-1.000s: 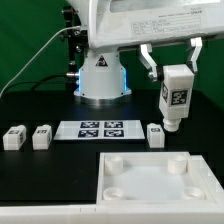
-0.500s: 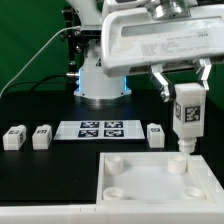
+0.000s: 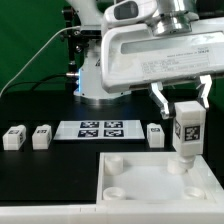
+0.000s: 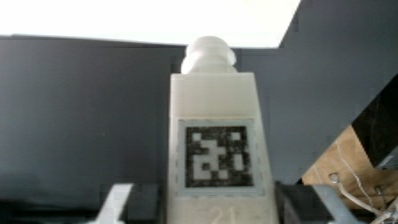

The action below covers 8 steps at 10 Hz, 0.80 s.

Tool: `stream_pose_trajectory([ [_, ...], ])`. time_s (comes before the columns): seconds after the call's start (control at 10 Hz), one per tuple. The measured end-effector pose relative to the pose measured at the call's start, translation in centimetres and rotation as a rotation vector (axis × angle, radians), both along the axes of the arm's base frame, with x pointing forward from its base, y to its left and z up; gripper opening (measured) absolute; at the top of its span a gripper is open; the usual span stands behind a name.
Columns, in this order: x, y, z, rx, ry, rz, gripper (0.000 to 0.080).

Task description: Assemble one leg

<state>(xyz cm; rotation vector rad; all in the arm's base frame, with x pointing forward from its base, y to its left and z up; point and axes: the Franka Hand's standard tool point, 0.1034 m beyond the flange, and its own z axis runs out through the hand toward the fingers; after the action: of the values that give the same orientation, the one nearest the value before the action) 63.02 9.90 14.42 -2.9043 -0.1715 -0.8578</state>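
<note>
The big white panel [image 3: 150, 185] lies on the black bench [image 3: 40, 175]. It has round sockets in its corners. The leg [image 3: 187, 130] is held at a tilt near the socket [image 3: 179, 166] at the far corner on the exterior view's right. Its bottom tip is in front of that hole, not in it yet.

The tool [image 3: 184, 106] is pinching the leg near its top, one finger on each side. In the wrist view the leg [image 4: 217, 110] fills the middle, with a round peg [image 4: 210, 52] on its far end.

The leg has a square black-and-white tag [image 3: 188, 129] on its face. The tag is just a blocky pattern.

Three more little posts [image 3: 41, 136] with tags sit on the bench in a row. The marker board [image 3: 100, 129] lies flat between them, showing four square patterns.
</note>
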Motion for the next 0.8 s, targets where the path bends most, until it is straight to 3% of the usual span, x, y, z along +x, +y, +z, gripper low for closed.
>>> stream_pose_trajectory([
  [0.3, -0.9, 0.8, -2.0, 0.004, -0.02, 0.006, 0.0291],
  [0.8, -1.5, 1.2, -4.3, 0.004, 0.005, 0.011, 0.0291],
])
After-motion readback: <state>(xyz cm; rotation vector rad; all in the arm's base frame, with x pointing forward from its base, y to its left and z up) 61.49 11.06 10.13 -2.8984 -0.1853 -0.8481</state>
